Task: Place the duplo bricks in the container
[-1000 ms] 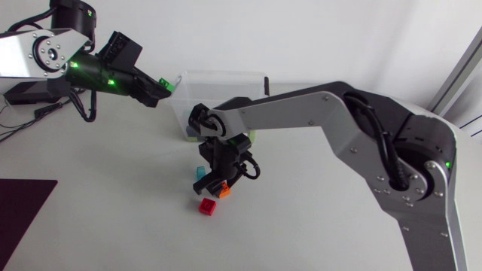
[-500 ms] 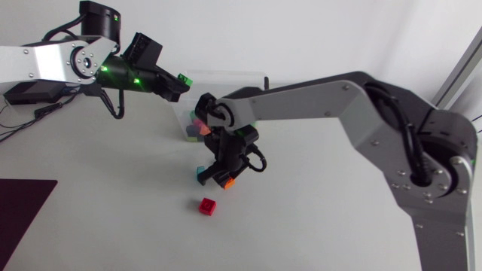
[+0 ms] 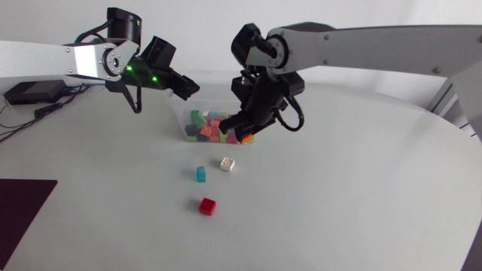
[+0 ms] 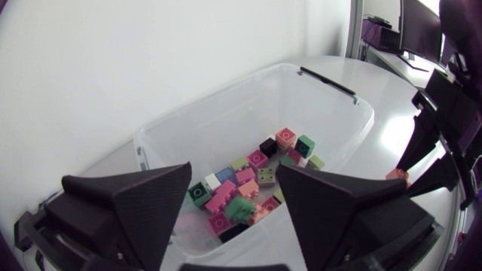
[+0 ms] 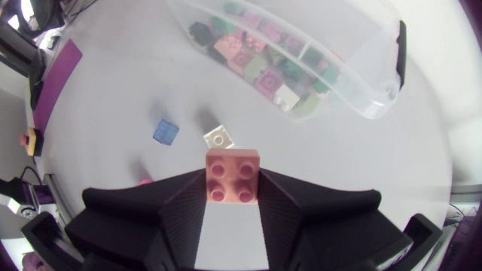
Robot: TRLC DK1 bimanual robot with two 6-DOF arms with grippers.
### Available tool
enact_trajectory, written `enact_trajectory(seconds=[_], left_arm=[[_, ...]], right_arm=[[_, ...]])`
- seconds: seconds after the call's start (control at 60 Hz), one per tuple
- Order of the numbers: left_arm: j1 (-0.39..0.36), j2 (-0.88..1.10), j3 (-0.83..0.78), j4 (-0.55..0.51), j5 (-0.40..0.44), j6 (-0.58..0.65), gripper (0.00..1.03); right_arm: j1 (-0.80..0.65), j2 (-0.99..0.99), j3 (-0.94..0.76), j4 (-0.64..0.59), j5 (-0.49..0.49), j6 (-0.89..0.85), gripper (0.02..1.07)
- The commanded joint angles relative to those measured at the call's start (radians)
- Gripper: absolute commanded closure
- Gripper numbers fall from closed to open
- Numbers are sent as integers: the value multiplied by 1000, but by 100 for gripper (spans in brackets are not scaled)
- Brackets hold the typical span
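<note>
Teal brick (image 3: 200, 174), white brick (image 3: 227, 163), red brick (image 3: 207, 205) nr container (image 3: 178, 114)

**Left arm** (image 3: 45, 59): silver-grey link with a round cap, black joints, green indicator lights (image 3: 140, 72), thin black cables (image 3: 136, 102) hanging below.

**Right arm** (image 3: 376, 41): broad silver-grey link, black joint housing, black cable loop (image 3: 299, 119) at the wrist.

**Left end effector** (image 4: 233, 175) and **right end effector** (image 5: 233, 192): matte black, two broad wedge-shaped fingers (image 4: 132, 207) each, on angular black bases.
</note>
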State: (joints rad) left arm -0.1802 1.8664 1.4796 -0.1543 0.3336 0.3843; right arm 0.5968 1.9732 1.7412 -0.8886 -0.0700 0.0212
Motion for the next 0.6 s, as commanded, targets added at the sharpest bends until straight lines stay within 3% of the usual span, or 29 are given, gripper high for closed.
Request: enact_trajectory(seconds=[0.0, 0.2, 0.367, 0.583], left_arm=[[-4, -7, 5, 16, -2, -10, 4], [15, -110, -85, -45, 2, 80, 4], [36, -181, -177, -134, 68, 226, 4], [30, -208, -283, -166, 105, 352, 4]], right_arm=[[-20, -27, 54, -12, 7, -15, 74], [-55, -27, 158, -10, 1, -17, 73], [-78, 6, 258, -6, -7, -18, 73], [-107, 55, 330, 16, -21, -14, 73]])
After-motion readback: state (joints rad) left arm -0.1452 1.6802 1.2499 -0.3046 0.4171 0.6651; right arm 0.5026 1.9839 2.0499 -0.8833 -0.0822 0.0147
